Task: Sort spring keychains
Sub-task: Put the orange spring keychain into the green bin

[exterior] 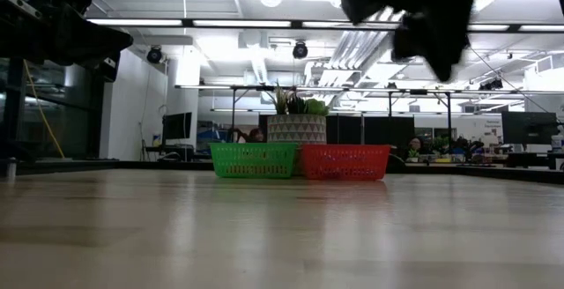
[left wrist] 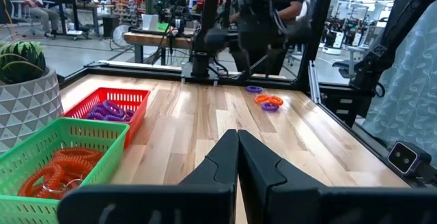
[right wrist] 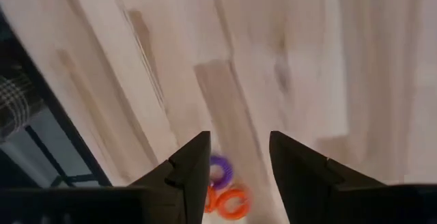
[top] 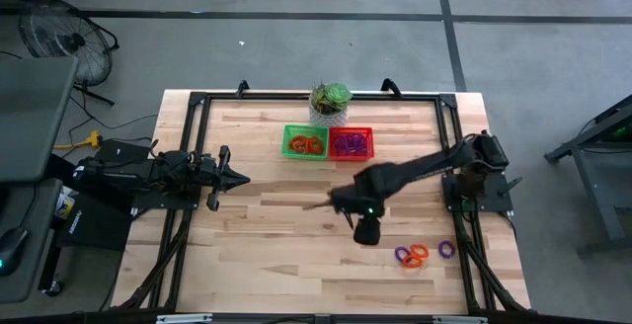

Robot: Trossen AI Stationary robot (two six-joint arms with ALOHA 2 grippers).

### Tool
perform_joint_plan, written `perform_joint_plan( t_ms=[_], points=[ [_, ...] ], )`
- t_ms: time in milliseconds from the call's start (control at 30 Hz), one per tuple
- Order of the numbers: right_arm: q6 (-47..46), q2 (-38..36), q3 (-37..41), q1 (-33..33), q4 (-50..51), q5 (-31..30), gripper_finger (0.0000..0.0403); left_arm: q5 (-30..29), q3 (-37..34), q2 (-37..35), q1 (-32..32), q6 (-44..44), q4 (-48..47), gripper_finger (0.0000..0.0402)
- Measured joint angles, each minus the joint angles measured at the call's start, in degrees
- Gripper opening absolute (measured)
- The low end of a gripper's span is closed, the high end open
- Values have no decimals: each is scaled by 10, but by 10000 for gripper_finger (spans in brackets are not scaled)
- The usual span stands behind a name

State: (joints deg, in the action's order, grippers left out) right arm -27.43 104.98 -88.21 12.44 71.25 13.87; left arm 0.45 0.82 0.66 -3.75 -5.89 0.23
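Observation:
Four loose spring keychains lie flat on the table near its right near corner: a purple one point(top: 402, 255), two orange ones point(top: 417, 255) and another purple one point(top: 446, 249). My right gripper point(top: 367, 233) hangs open, high over the table, left of and slightly farther than them. Its wrist view shows a purple keychain point(right wrist: 220, 171) and two orange ones point(right wrist: 232, 202) far below, between the fingers point(right wrist: 239, 142). The green basket point(top: 305, 142) holds orange keychains and the red basket point(top: 351, 143) holds purple ones. My left gripper point(top: 244, 178) waits shut at the table's left.
A potted plant point(top: 330, 102) in a patterned pot stands at the far edge, just behind the two baskets. A black frame point(top: 197, 102) runs round the tabletop. Bare wood point(top: 286, 235) lies between the baskets and the near edge. People sit in the room beyond the table.

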Motion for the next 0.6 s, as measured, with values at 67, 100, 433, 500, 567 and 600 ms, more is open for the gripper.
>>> perform_joint_plan(
  t_ms=[67, 100, 433, 500, 567, 600],
  points=[
    [-47, -9, 35, 20, -12, 2, 145, 0, 0, 0, 0, 0, 0, 0],
    [-72, -17, 57, 30, -22, 6, 145, 0, 0, 0, 0, 0, 0, 0],
    [-384, -141, 282, 101, -212, 15, 143, 0, 0, 0, 0, 0, 0, 0],
    [-430, -162, 315, 109, -231, 1, 143, 0, 0, 0, 0, 0, 0, 0],
    [-476, -180, 345, 116, -233, -14, 144, 0, 0, 0, 0, 0, 0, 0],
    [-500, -187, 360, 119, -232, -19, 144, 0, 0, 0, 0, 0, 0, 0]
  ],
)
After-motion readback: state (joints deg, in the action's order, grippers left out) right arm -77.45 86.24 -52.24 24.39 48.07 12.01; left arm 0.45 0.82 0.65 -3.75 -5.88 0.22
